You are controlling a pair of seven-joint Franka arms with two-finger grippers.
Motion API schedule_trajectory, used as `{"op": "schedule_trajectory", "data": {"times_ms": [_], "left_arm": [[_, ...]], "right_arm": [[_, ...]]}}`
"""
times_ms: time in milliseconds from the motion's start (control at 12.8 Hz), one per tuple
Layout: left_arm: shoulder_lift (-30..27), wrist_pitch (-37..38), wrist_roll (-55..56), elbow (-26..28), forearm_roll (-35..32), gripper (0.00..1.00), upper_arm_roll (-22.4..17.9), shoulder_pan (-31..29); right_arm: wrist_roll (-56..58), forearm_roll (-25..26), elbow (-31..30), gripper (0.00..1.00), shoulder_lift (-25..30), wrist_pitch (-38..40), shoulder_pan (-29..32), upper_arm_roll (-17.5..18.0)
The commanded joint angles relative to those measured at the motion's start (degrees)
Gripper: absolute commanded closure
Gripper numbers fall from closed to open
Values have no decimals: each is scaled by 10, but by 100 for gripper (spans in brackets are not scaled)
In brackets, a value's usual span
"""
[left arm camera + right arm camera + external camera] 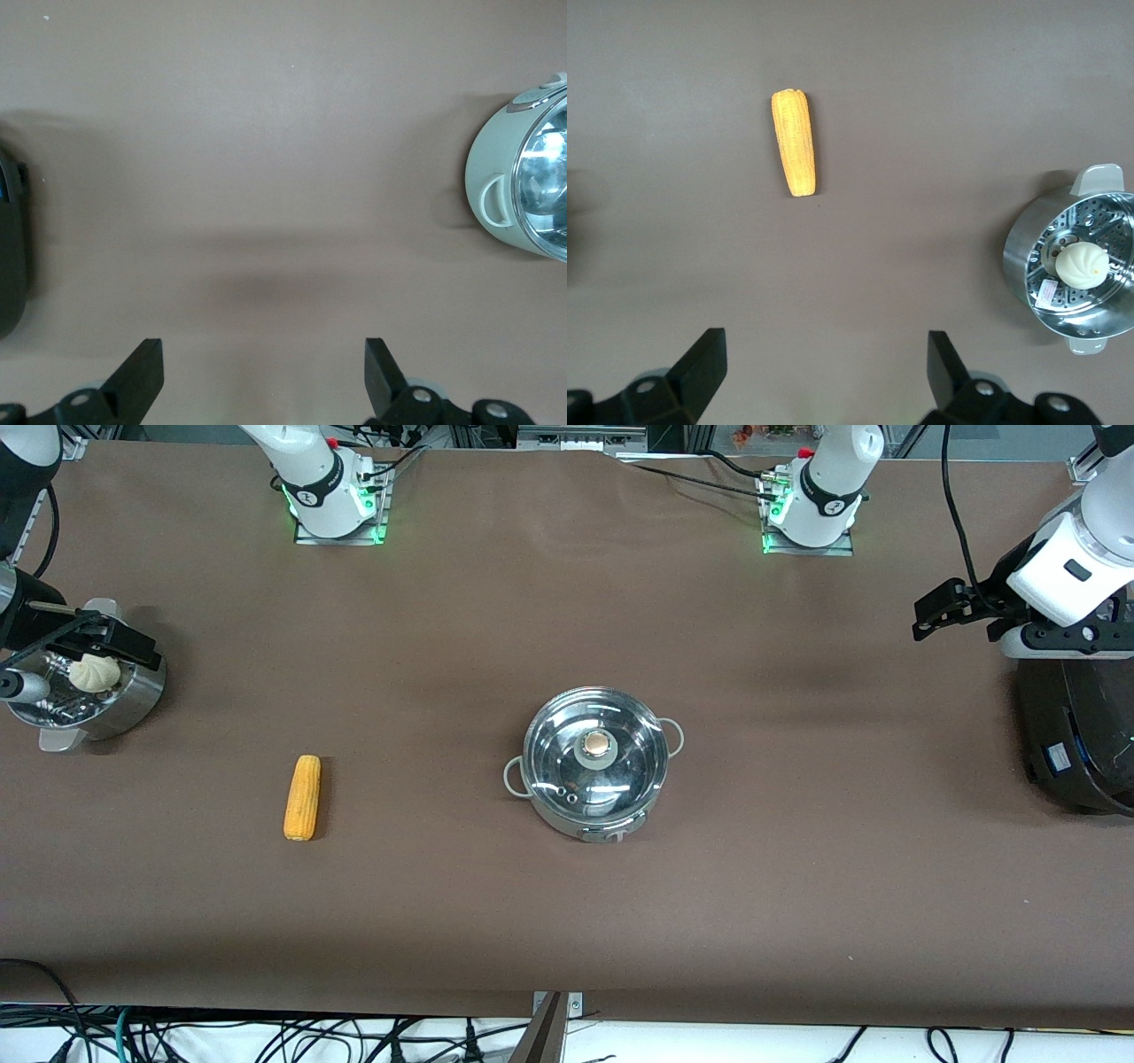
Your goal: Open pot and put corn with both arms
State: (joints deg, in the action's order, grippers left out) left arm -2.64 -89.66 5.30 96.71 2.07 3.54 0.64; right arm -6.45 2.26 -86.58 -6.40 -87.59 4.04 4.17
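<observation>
Brown surface (567, 921) with pot (595, 762) near its middle, glass lid (594, 755) seated and tan knob (598, 742) at centre. Corn (302, 797) lying flat on the surface, well apart from the pot, toward the right arm's end. Steamer bowl (133, 691) holding a white bun (95, 673) at the right arm's edge of the surface, farther from the front camera than the corn. Black cooker (1076, 735) at the left arm's edge.

Right tool (97, 638) raised over the steamer bowl, jaws spread wide, holding nothing; corn (794, 142) and bowl (1072, 266) both in its wrist view. Left tool (952, 607) raised beside the cooker, well above its rim, jaws likewise wide and empty; pot (523, 177) at the margin of its wrist view.
</observation>
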Motion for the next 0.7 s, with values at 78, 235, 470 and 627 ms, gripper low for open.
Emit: {"op": "schedule_trajectory", "data": {"times_ms": [78,235,470,627], "left_arm": [[5,12,1,-12,-1,0,-2,13],[18,12,1,-23,-1,0,3,34],[89,12,9,-104,0,0,6,101],[159,12,44,-170,2,0,6,137]], "right_arm": [[1,-10,13,0,-5,2,6,0],[-1,-10,13,0,-5,2,5,1],[2,1,12,0,-16,-24,2,2],[3,3,11,0,-18,-40,1,3]]}}
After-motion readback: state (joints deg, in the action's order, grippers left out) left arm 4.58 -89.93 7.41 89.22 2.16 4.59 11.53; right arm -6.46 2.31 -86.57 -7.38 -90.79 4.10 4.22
